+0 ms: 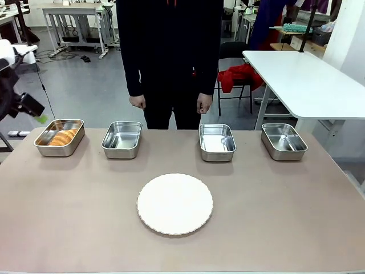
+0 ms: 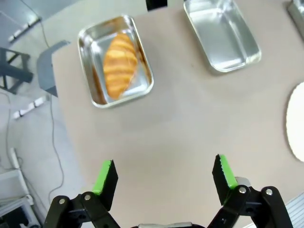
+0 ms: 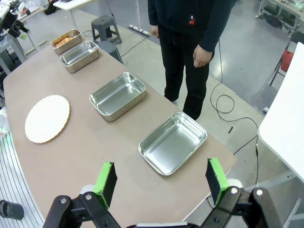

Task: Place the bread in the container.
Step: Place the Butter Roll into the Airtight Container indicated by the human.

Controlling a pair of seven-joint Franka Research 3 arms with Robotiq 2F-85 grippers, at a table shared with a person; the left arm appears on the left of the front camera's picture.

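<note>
Left wrist view, bread (image 2: pixel 119 64) in container (image 2: pixel 93 45), beyond open left pincer (image 2: pixel 164 176)

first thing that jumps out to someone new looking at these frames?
The golden croissant lying in the leftmost steel pan, the one filled pan in a row of four along the far edge. Next, the bare white scalloped plate at the table's middle. Both grippers, left and right, stand open above the table, holding nothing, while a person waits at the far side.
</note>
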